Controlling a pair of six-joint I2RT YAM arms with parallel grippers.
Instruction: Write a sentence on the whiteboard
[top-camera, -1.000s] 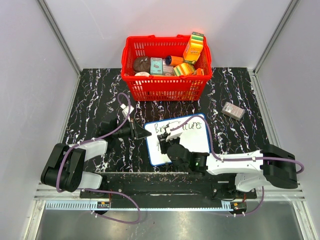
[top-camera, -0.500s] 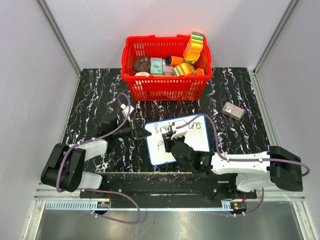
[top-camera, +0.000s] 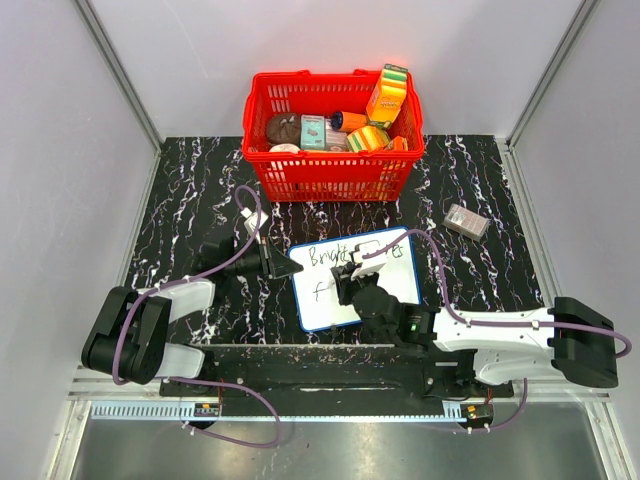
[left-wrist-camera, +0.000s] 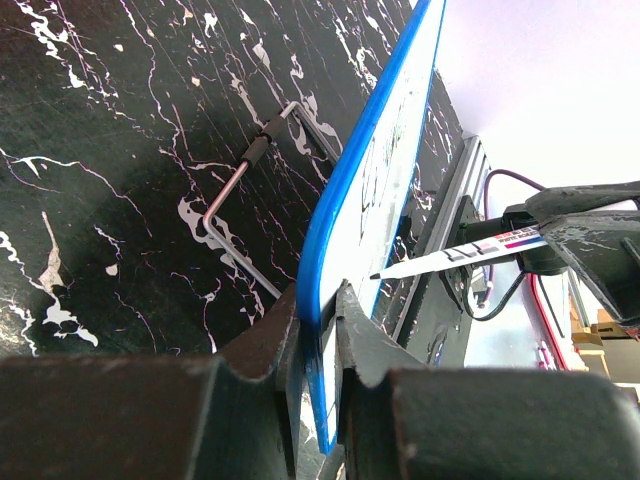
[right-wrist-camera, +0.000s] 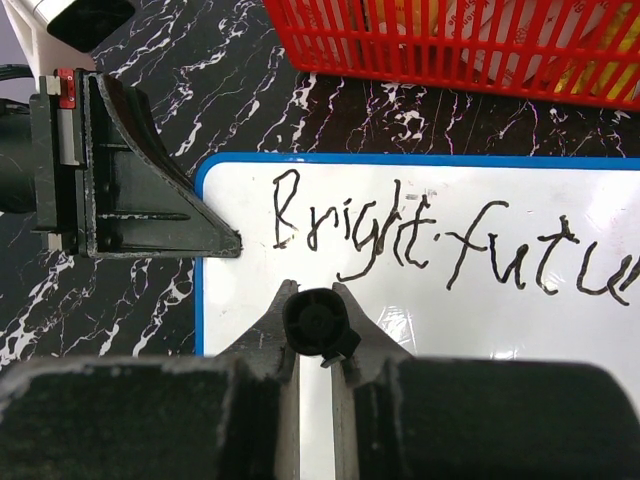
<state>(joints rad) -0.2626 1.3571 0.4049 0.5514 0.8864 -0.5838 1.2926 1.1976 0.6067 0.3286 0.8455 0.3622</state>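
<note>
The whiteboard (top-camera: 388, 287) lies tilted on the black marbled table, in front of the red basket. The sentence (top-camera: 340, 254) reads "Bright futu..." along its top line in the right wrist view (right-wrist-camera: 400, 235), and a small black stroke sits at the left of a second line. My left gripper (top-camera: 284, 267) is shut on the board's blue left rim (left-wrist-camera: 362, 165), which sits between its fingers (left-wrist-camera: 320, 295). My right gripper (top-camera: 345, 290) is over the board's middle, shut on a marker (right-wrist-camera: 318, 322). The marker's white barrel (left-wrist-camera: 470, 253) points at the board face.
The red basket (top-camera: 333, 170) full of groceries stands behind the board. A small grey box (top-camera: 466, 220) lies at the right. A bent metal wire (left-wrist-camera: 245, 185) behind the board is its stand. Grey walls close in both sides.
My right gripper has moved rightwards along the board's second line with the marker. A stroke already showed at the left of that line. The left gripper has not moved.
</note>
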